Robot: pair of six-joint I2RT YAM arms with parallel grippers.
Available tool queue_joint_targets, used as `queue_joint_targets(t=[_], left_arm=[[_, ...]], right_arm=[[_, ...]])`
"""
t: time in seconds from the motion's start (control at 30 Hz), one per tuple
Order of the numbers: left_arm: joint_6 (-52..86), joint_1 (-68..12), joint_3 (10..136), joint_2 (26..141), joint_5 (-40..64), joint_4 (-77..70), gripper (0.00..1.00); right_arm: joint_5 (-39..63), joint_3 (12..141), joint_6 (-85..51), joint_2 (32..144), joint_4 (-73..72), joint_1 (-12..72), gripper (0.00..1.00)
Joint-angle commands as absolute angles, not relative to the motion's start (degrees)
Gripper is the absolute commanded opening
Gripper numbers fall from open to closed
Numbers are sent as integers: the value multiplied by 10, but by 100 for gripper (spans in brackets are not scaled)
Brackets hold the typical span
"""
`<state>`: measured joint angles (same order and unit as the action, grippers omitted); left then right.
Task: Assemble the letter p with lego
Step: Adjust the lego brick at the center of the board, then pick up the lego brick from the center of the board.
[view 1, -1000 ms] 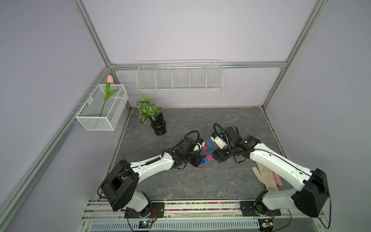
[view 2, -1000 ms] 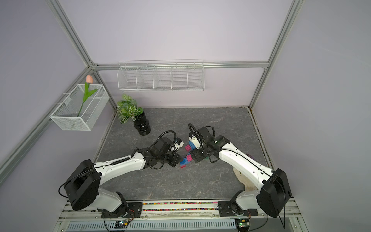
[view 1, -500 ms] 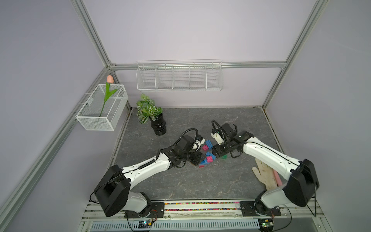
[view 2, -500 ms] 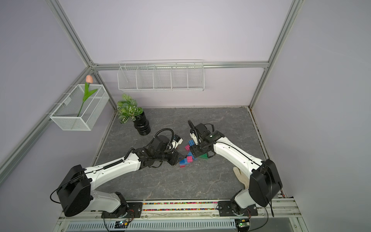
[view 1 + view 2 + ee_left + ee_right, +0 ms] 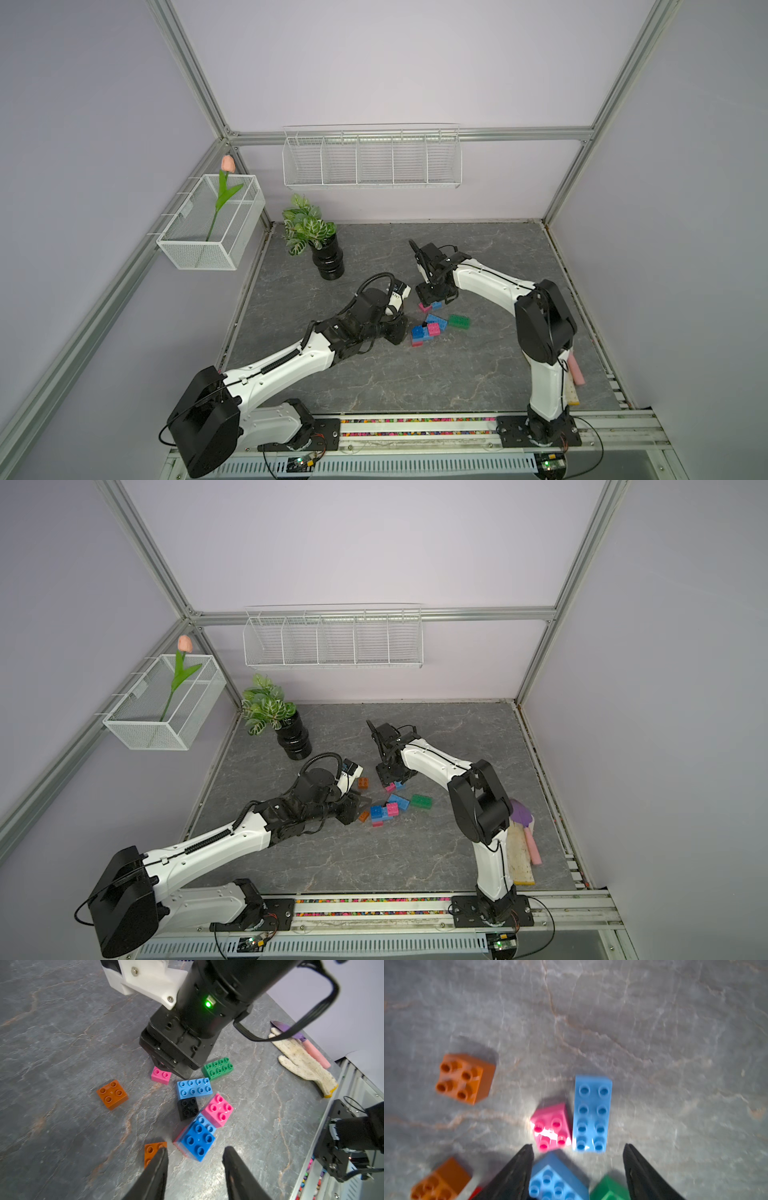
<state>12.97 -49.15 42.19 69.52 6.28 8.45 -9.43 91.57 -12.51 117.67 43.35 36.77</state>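
Clock with 12 at the back wall, seen from a top view. The lego (image 5: 430, 326) sits loose in the middle of the counter (image 5: 374, 386), and as far as I can judge it's nothing like a P yet.

Left pincer (image 5: 195, 1152) is released, jaws apart and empty. It comes in from 9 o'clock, tips still high and short of the near corner of a blue square (image 5: 197, 1139) that's stacked on other bricks. Right pincer (image 5: 577, 1145) is also spread and empty. It hangs low at 12 o'clock of the pile over a pink square (image 5: 550, 1126) and a long light-blue brick (image 5: 591, 1113), which lie side by side, touching or nearly.

My worry: if the right one closes there, it catches both or squirts the pink one sideways. The left one has an orange brick (image 5: 152, 1151) below its jaw, but a sideways shuffle would pass over it. The two pincers are also near each other, so a bump looks possible if both go for the pile.

Around: a black square (image 5: 188, 1108) and a green oblong (image 5: 218, 1068) crowd the middle. The glove (image 5: 301, 1061) at 4 o'clock and the potted plant (image 5: 311, 232) at 10 are well clear.
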Motion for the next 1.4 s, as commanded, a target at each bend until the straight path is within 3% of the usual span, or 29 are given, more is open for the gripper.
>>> queue_joint_targets(t=[0.0, 0.33, 0.97, 1.37], left_arm=[[128, -488, 415, 685, 30, 79, 47], [126, -481, 415, 705, 31, 79, 45], [130, -481, 418, 729, 41, 70, 44], [129, -480, 418, 736, 44, 67, 44]], right_arm=[[-110, 958, -141, 1211, 438, 358, 71], [-122, 992, -145, 1266, 452, 338, 66], [-121, 901, -156, 1214, 422, 328, 50], [-113, 876, -164, 1173, 420, 328, 48]])
